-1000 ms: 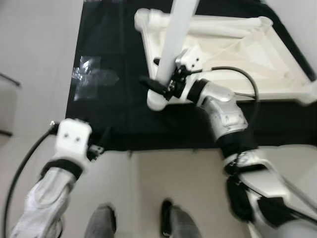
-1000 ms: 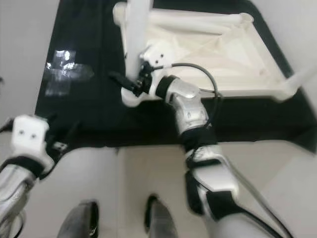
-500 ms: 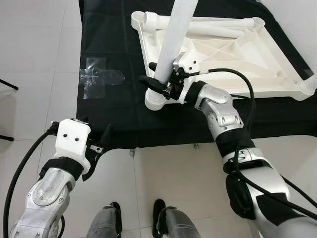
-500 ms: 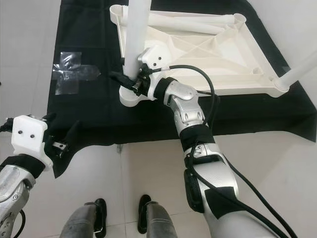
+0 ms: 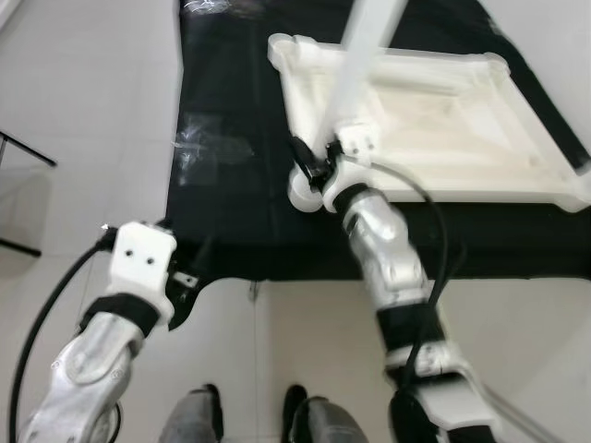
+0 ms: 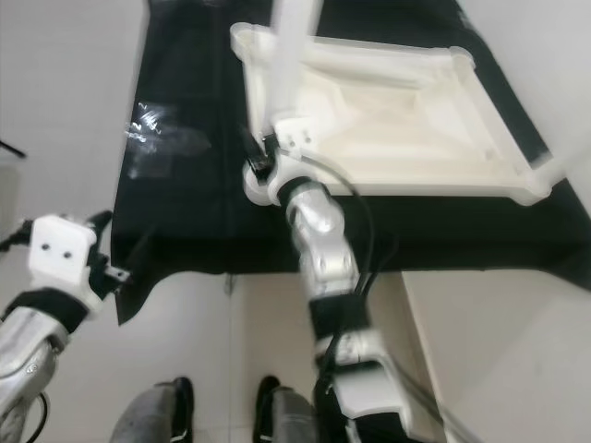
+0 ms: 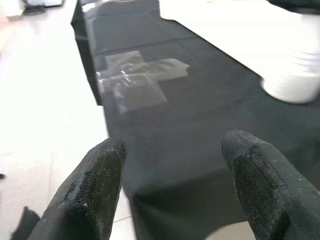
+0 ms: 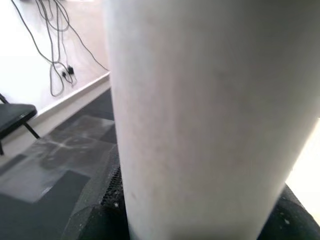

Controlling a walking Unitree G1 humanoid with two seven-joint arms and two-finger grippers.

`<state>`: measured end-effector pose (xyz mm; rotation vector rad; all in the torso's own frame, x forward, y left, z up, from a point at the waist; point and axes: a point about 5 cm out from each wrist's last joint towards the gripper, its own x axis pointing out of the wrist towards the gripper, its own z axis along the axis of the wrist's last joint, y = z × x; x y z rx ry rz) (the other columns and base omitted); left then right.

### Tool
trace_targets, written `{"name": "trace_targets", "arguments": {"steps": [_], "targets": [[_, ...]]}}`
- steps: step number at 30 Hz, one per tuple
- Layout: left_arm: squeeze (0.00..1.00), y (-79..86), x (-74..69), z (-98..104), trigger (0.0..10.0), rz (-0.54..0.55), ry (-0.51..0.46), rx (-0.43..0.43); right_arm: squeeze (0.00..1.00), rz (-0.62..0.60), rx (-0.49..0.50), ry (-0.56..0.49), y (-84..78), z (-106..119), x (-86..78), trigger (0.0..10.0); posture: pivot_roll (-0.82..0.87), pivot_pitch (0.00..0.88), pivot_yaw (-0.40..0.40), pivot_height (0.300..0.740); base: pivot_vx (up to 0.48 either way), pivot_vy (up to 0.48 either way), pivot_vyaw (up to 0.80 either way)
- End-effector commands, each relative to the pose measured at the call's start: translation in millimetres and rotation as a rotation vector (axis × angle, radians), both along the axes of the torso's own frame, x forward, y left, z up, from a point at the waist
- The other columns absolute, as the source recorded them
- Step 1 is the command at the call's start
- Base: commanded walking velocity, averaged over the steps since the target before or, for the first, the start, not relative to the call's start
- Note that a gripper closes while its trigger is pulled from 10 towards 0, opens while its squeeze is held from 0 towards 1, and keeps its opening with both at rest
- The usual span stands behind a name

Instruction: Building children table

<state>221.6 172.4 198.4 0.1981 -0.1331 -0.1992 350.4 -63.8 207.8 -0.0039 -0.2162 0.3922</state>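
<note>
The white children's table top (image 5: 434, 189) lies upside down on a black mat (image 5: 231, 212). A white table leg (image 5: 365, 55) stands upright in its near-left corner socket (image 5: 305, 189). My right gripper (image 5: 309, 166) is shut on the base of this leg; in the right wrist view the leg (image 8: 200, 115) sits between the black fingers (image 8: 100, 215). My left gripper (image 5: 189, 277) hovers low over the mat's front-left corner, open with nothing between its fingers (image 7: 95, 190). The left wrist view shows the corner socket (image 7: 295, 75) ahead of it.
A cross of clear tape (image 7: 135, 75) is stuck on the mat left of the table top. Pale tiled floor (image 5: 83, 120) surrounds the mat. A dark chair leg (image 5: 28, 152) stands at the far left. My feet (image 5: 194, 415) are near the mat's front edge.
The camera has shifted and the picture is blurred. My right forearm has swung in toward the middle, the gripper still holding the leg. The left gripper stays about where it was.
</note>
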Motion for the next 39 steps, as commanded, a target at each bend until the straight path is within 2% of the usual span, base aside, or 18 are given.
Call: {"name": "trace_targets", "arguments": {"steps": [1, 4, 7, 8, 9, 10, 11, 13, 14, 16, 18, 19, 21, 23, 29, 32, 38, 39], "targets": [[0.0, -4.1, 0.1, -4.0, 10.0, -0.028, 0.021, -0.001, 0.0, 0.059, -0.101, 0.192, 15.8, -46.3, -5.5, 0.0, 0.14, 0.3, -0.15, 0.74, 0.0, 0.0, 0.0], [0.0, -6.9, 2.3, -3.4, 10.0, -0.043, 0.019, -0.002, 0.0, 0.123, -0.127, 0.162, 25.1, -38.4, 0.2, 0.0, 0.13, 0.296, -0.15, 0.74, 0.0, 0.0, 0.0], [0.0, -7.0, 2.3, -3.6, 10.0, -0.045, 0.019, -0.002, 0.0, 0.141, -0.131, 0.16, 26.7, -37.2, 0.6, 0.0, 0.13, 0.297, -0.148, 0.74, 0.0, 0.0, 0.0], [0.0, -6.8, 1.9, -4.4, 10.0, -0.046, 0.023, 0.001, 0.0, 0.139, -0.143, 0.16, 26.8, -35.6, 0.3, 7.0, 0.13, 0.298, -0.147, 0.74, 0.0, 0.0, 0.0], [0.0, -6.8, 1.9, -4.4, 10.0, -0.046, 0.023, 0.001, 0.0, 0.139, -0.143, 0.16, 26.8, -35.6, 0.3, 7.0, 0.13, 0.298, -0.147, 0.74, 0.0, 0.0, 0.0], [0.0, -6.5, 1.6, -5.0, 10.0, -0.046, 0.025, 0.003, 0.0, 0.163, -0.139, 0.157, 27.1, -32.9, 0.3, 10.0, 0.13, 0.299, -0.143, 0.74, 0.0, 0.0, 0.0], [0.0, -6.5, 1.5, -5.3, 10.0, -0.047, 0.027, 0.006, 1.0, 0.181, -0.121, 0.157, 27.7, -28.7, -1.5, 10.0, 0.14, 0.299, -0.142, 0.74, 0.0, 0.0, 0.0], [0.0, -7.0, 1.5, -5.1, 10.0, -0.049, 0.028, 0.007, 1.0, 0.308, -0.091, 0.112, 33.1, -14.7, -4.0, 10.0, 0.14, 0.301, -0.137, 0.74, 0.0, 0.0, 0.0], [0.0, -7.0, 1.5, -5.1, 10.0, -0.049, 0.028, 0.007, 1.0, 0.308, -0.091, 0.112, 33.1, -14.7, -4.0, 10.0, 0.14, 0.301, -0.137, 0.74, 0.0, 0.0, 0.0], [0.0, -8.1, 1.4, -5.3, 10.0, -0.054, 0.029, 0.008, 1.0, 0.47, -0.088, 0.043, 38.0, 2.6, -8.7, 10.0, 0.15, 0.303, -0.132, 0.74, 0.0, 0.0, 0.0], [0.0, -8.1, 1.4, -5.3, 10.0, -0.054, 0.029, 0.008, 1.0, 0.47, -0.088, 0.043, 38.0, 2.6, -8.7, 10.0, 0.15, 0.303, -0.132, 0.74, 0.0, 0.0, 0.0], [0.0, -9.2, 1.2, -5.6, 10.0, -0.06, 0.031, 0.01, 0.0, 0.579, -0.124, -0.002, 37.5, 11.8, -9.8, 10.0, 0.15, 0.305, -0.13, 0.74, 0.0, 0.0, 0.0], [0.0, -12.3, -0.1, -6.1, 10.0, -0.08, 0.032, 0.021, 0.0, 0.738, -0.217, -0.068, 32.5, 25.5, -5.5, 10.0, 0.16, 0.307, -0.133, 0.74, 0.0, 0.0, 0.0], [0.0, -13.8, -1.3, -6.3, 10.0, -0.091, 0.03, 0.026, 0.0, 0.777, -0.257, -0.08, 29.5, 29.9, -1.1, 10.0, 0.17, 0.311, -0.137, 0.74, 0.0, 0.0, 0.0], [0.0, -15.8, -4.4, -6.7, 10.0, -0.106, 0.027, 0.028, 0.0, 0.829, -0.319, -0.079, 23.4, 35.8, 9.2, 10.0, 0.18, 0.317, -0.145, 0.74, 0.0, 0.0, 0.0], [0.0, -17.7, -7.4, -6.8, 10.0, -0.122, 0.025, 0.032, 0.0, 0.878, -0.353, -0.047, 19.2, 35.9, 15.1, 10.0, 0.18, 0.327, -0.15, 0.74, 0.0, 0.0, 0.0], [0.0, -22.6, -10.5, -5.7, 10.0, -0.161, 0.016, 0.038, 0.0, 0.901, -0.377, 0.008, 16.1, 32.1, 19.6, 10.0, 0.18, 0.33, -0.152, 0.74, 0.0, 0.0, 0.0], [0.0, -23.1, -10.7, -5.5, 10.0, -0.163, 0.015, 0.041, 0.0, 0.902, -0.397, 0.015, 14.0, 29.9, 21.0, 3.9, 0.19, 0.332, -0.155, 0.74, 0.0, 0.0, 0.0]]}}
